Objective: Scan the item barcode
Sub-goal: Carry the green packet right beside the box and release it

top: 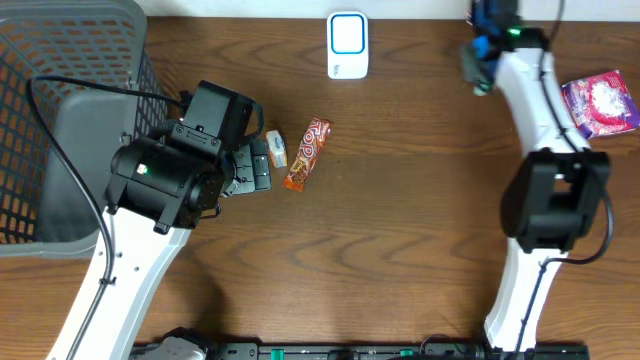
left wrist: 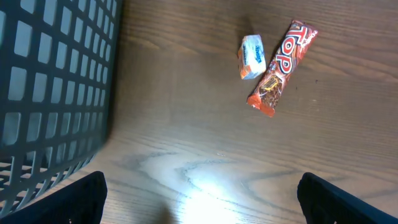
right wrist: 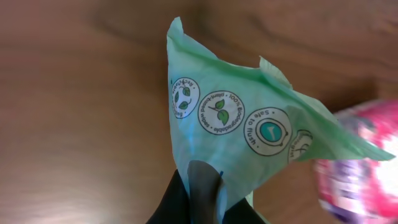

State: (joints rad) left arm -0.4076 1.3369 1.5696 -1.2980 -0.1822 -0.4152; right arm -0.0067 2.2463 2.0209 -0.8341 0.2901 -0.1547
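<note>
My right gripper (right wrist: 202,196) is shut on the lower corner of a pale green packet (right wrist: 249,118) printed with round leaf icons, and holds it above the wood. From overhead, this gripper (top: 484,48) and the packet (top: 474,68) sit at the back right, to the right of the white, blue-outlined scanner (top: 347,45). No barcode shows on the packet. My left gripper (top: 250,165) is open beside the basket, with nothing between its fingers (left wrist: 74,199). Beyond it lie an orange TOP bar (left wrist: 281,68) and a small white-and-blue candy (left wrist: 252,57).
A dark mesh basket (top: 70,120) fills the left side, with its wall close to my left gripper (left wrist: 50,81). A pink and purple package (top: 600,103) lies at the far right and appears blurred in the right wrist view (right wrist: 357,174). The bar (top: 306,153) and the candy (top: 276,148) lie mid-table.
</note>
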